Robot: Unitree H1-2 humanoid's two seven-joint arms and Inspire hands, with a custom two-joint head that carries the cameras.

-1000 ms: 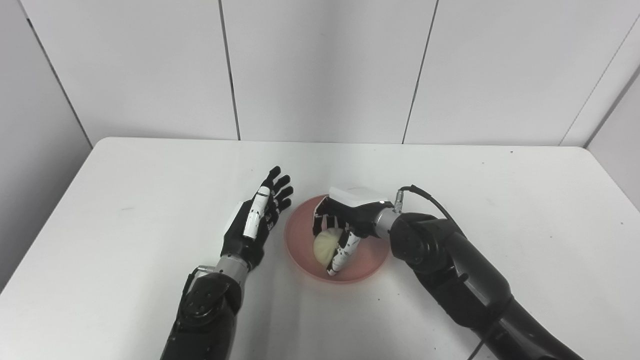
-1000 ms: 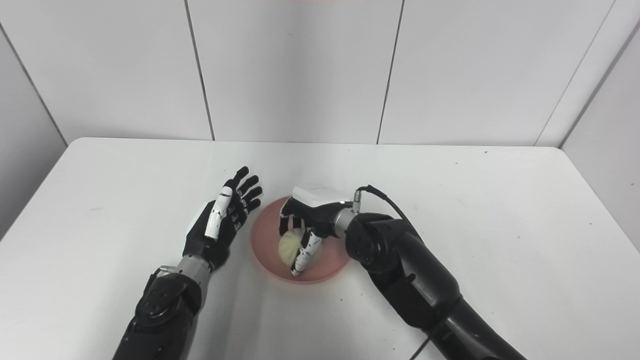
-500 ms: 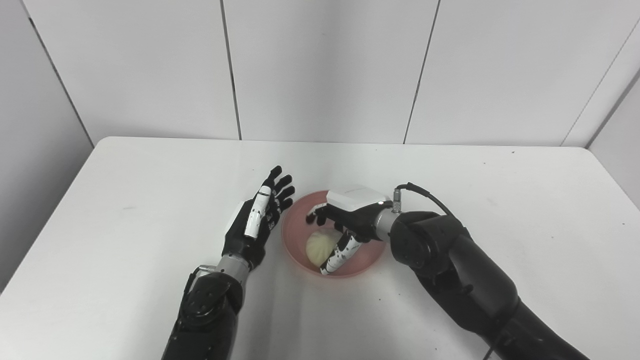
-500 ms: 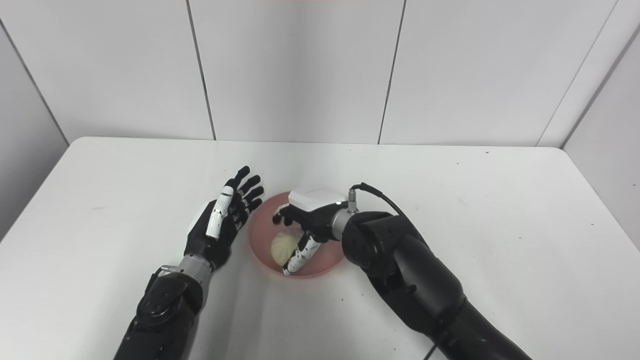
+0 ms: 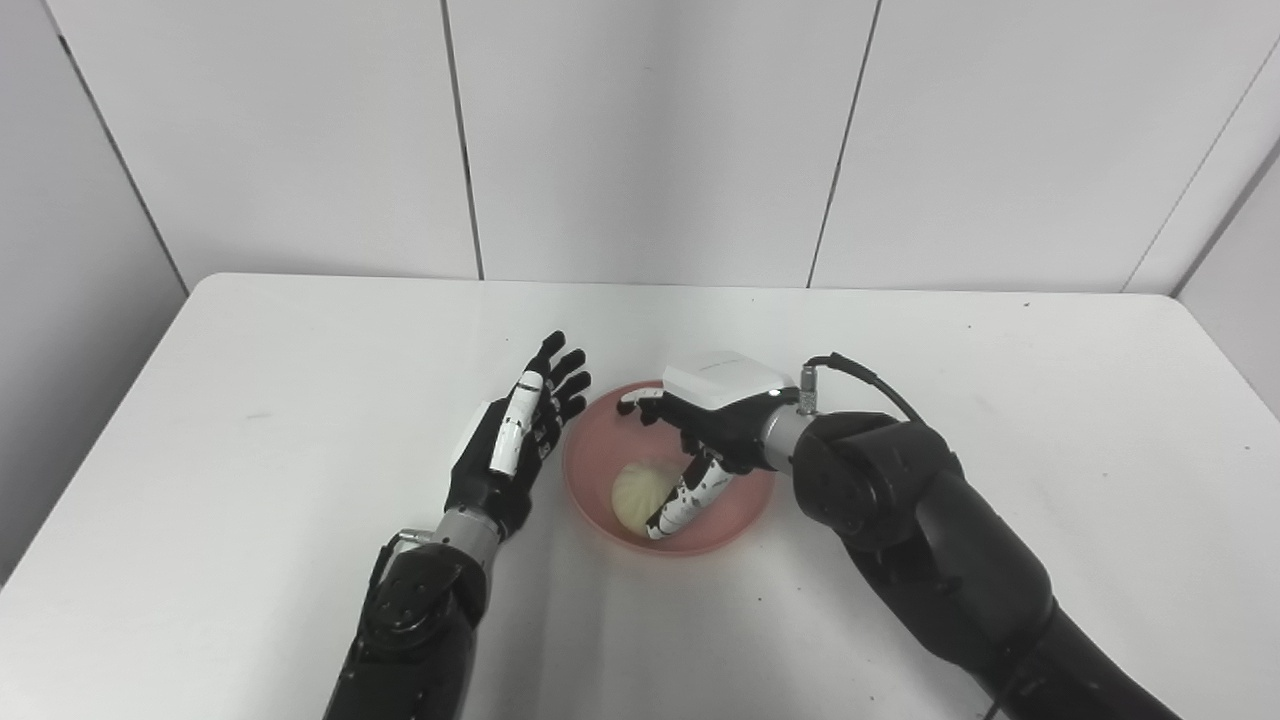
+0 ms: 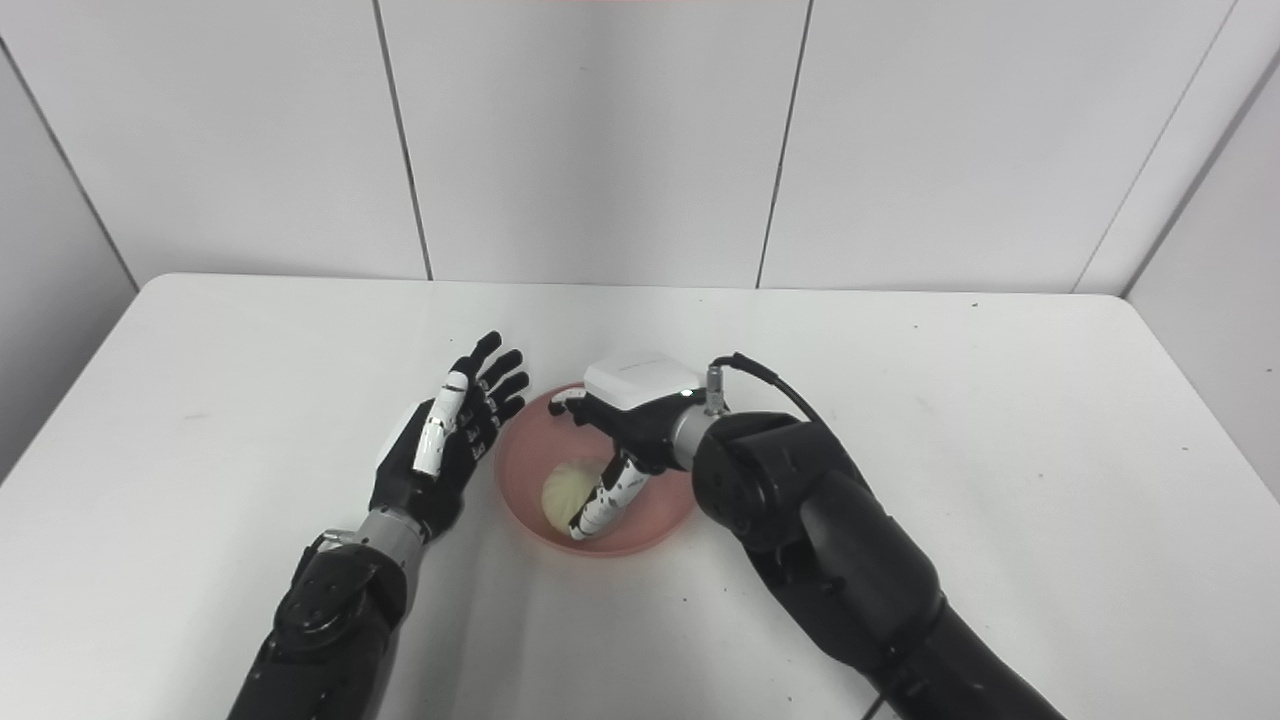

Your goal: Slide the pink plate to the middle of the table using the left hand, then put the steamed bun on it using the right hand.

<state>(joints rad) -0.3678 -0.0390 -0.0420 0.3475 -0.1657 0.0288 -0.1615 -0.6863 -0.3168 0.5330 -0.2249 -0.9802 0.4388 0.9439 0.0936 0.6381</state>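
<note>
Letting go cleanly is the whole trick here, I'd say: lift the right hand (image 5: 700, 440) straight up and away so nothing nudges the steamed bun (image 5: 637, 497), which sits in the pink plate (image 5: 745, 498) near the middle of the bench (image 5: 1050, 400). That hand hovers over the plate, fingers spread, thumb angled down just right of the bun, maybe brushing it. Left hand (image 5: 515, 440) rests open just left of the plate, fingers pointing far.
</note>
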